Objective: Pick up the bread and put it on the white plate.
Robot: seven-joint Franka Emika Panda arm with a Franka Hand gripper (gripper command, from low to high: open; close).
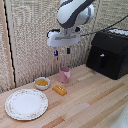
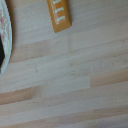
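The bread [image 1: 60,90] is a small golden-orange block lying flat on the wooden table, just to the exterior view's right of the white plate [image 1: 26,104]. My gripper [image 1: 62,51] hangs high above the table, well over the bread, with its two blue-tipped fingers [image 1: 56,52] apart and nothing between them. In the wrist view the bread [image 2: 59,15] shows as an orange bar with pale marks, and the plate's patterned rim [image 2: 3,30] curves along one edge. The fingers do not show in the wrist view.
A small white bowl [image 1: 42,82] with orange-yellow contents stands behind the plate. A pink cup [image 1: 64,74] stands behind the bread. A black appliance [image 1: 107,54] sits at the back on the exterior view's right. Woven panels close off the back.
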